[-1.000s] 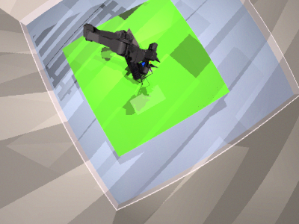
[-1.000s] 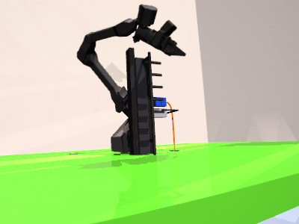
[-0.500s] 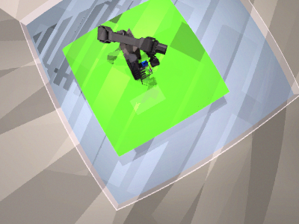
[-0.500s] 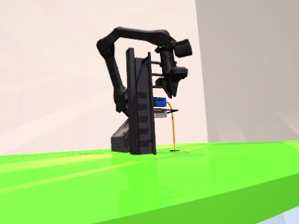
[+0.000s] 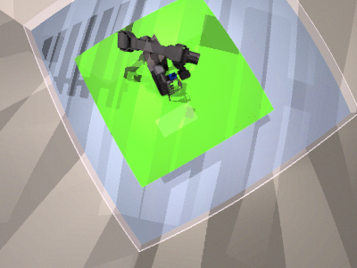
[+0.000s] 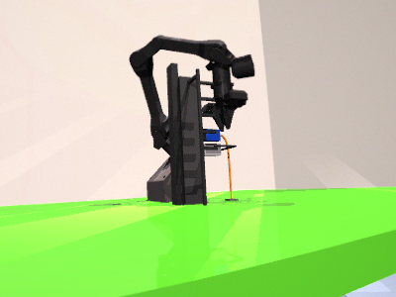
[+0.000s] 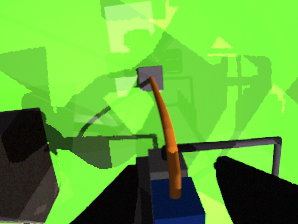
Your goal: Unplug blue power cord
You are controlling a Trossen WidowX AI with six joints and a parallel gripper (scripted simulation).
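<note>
Exterior view, gripper (image 6: 227, 125) poised just above the blue plug (image 6: 212, 135), fingers partly spread, holding nothing; plug seated in the upright power strip (image 6: 187, 144); orange cord (image 6: 230, 170) dropping to the green table (image 6: 148, 247)
</note>
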